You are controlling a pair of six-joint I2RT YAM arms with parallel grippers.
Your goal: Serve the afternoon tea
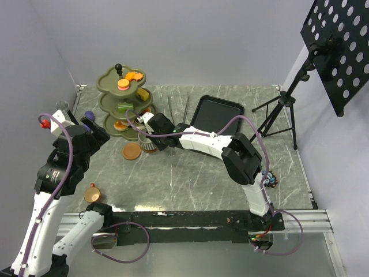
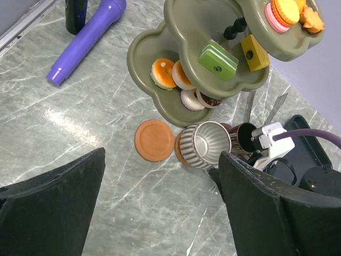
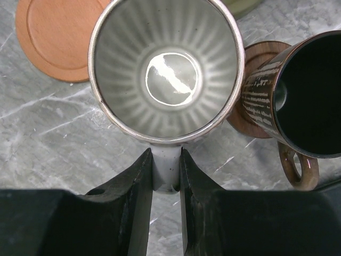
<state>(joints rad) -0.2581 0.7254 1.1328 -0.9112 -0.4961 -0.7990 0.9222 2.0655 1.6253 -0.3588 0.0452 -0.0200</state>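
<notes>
My right gripper (image 3: 166,170) is shut on the white handle of the striped grey cup (image 3: 166,69), which is empty and sits over a brown saucer (image 2: 181,153). I cannot tell whether the cup rests on it. Just right of it, the dark cup (image 3: 306,101) stands on its own saucer (image 3: 256,69). An empty saucer (image 2: 154,140) lies to the left. The olive-green stand (image 1: 121,98) behind them carries orange, pink, green and brown pastries. The copper cup (image 1: 92,193) stands near the table's front left. My left gripper (image 2: 162,176) hovers open above bare table, holding nothing.
A purple handle-shaped object (image 2: 88,40) and a black microphone (image 2: 74,13) lie left of the stand. Metal tongs (image 1: 179,107) and a black tray (image 1: 216,112) are at the back. A tripod with a perforated black panel (image 1: 282,107) stands at the right rear corner.
</notes>
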